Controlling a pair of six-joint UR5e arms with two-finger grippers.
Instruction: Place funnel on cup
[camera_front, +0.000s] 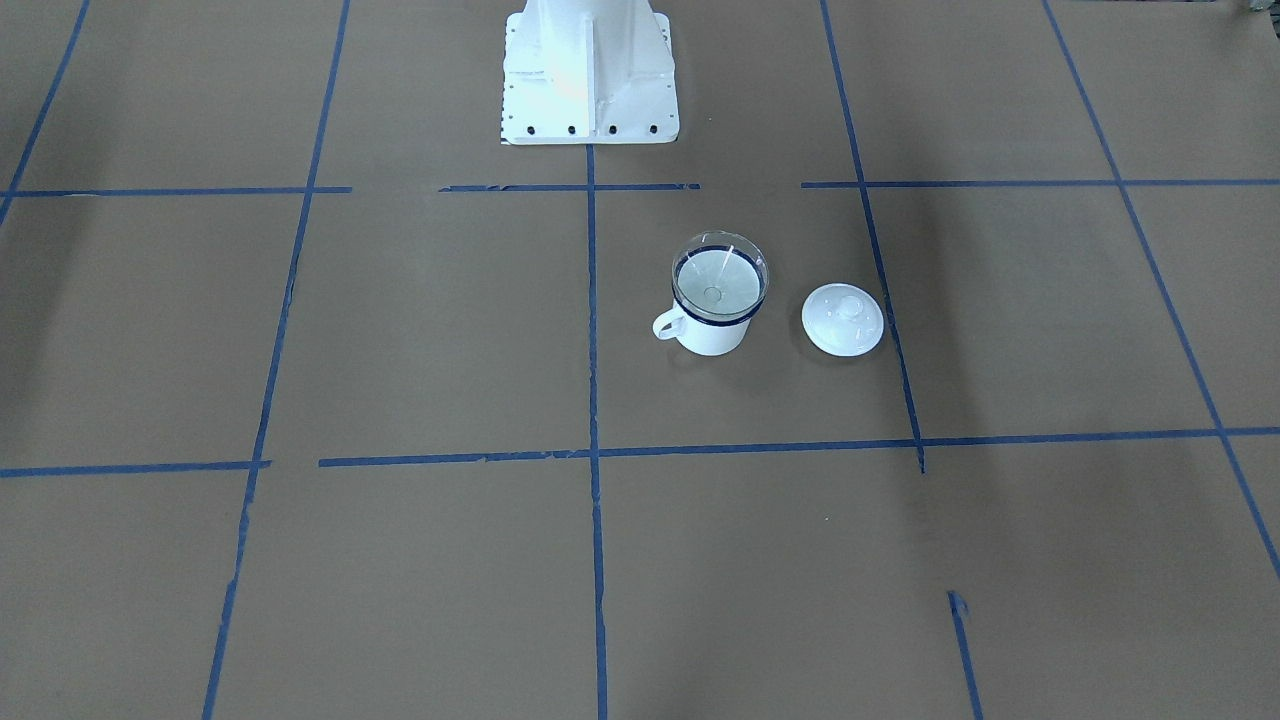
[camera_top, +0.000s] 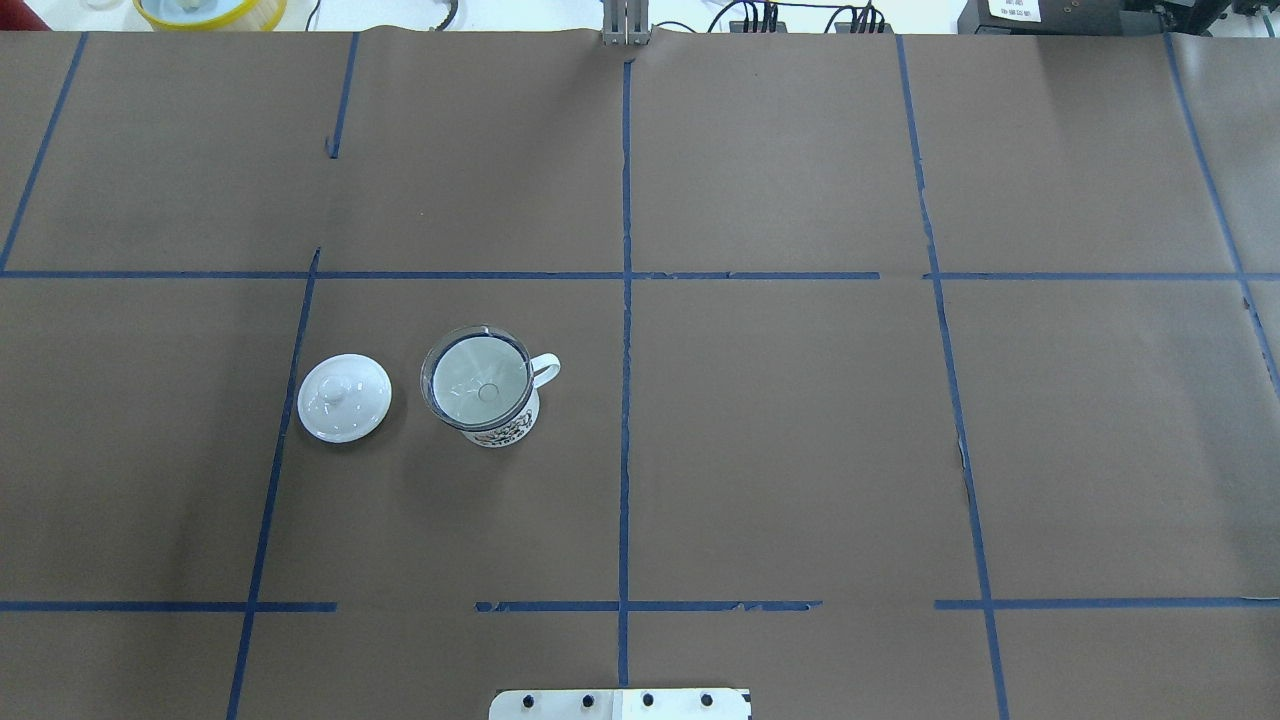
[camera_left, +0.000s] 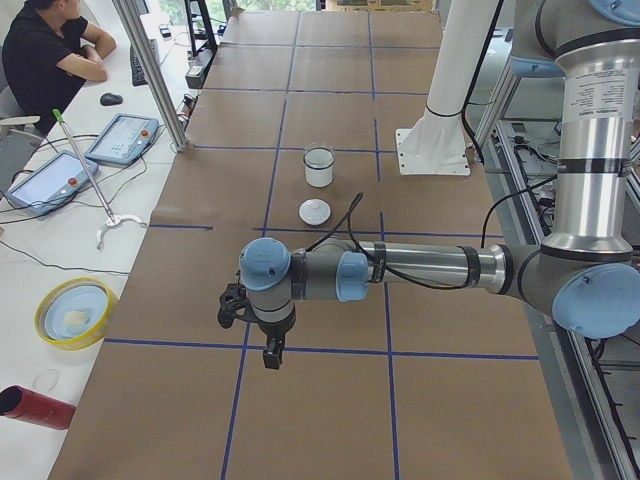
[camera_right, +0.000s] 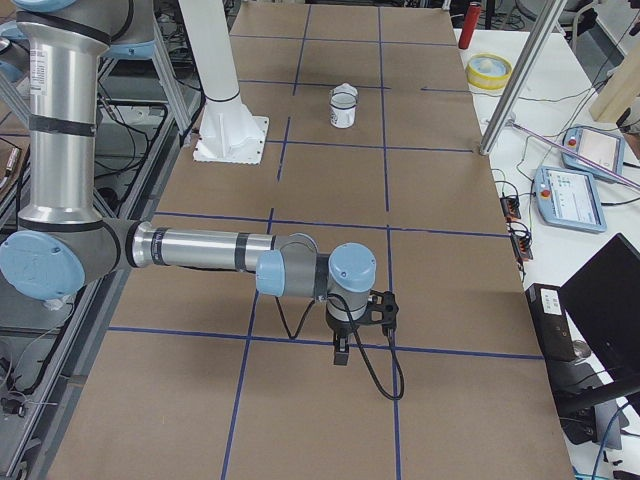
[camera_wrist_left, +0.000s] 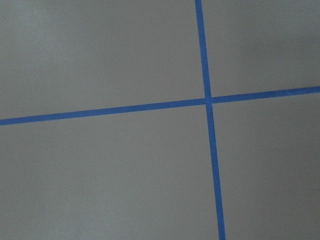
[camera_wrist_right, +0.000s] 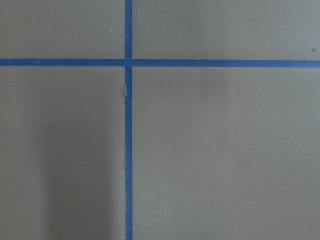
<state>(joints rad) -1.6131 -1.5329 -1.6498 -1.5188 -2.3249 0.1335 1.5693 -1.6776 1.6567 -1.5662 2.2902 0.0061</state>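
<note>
Starting from the left in the overhead view, the white lid (camera_top: 344, 397) lies flat on the table (camera_top: 800, 450), just beside the cup (camera_top: 503, 432) but not touching it. The funnel (camera_top: 478, 378) sits in the cup's mouth with its wide rim resting on the blue edge, so I judge the task done. The lid blocks nothing. Both arms hang well apart from the cup. I see nothing in the left gripper (camera_left: 268, 350) or the right gripper (camera_right: 342, 352), but I cannot tell whether their jaws are wide or narrow.

A white knobbed lid (camera_top: 344, 397) lies on the brown table (camera_top: 800, 450) crossed by blue tape lines (camera_top: 626, 200).
</note>
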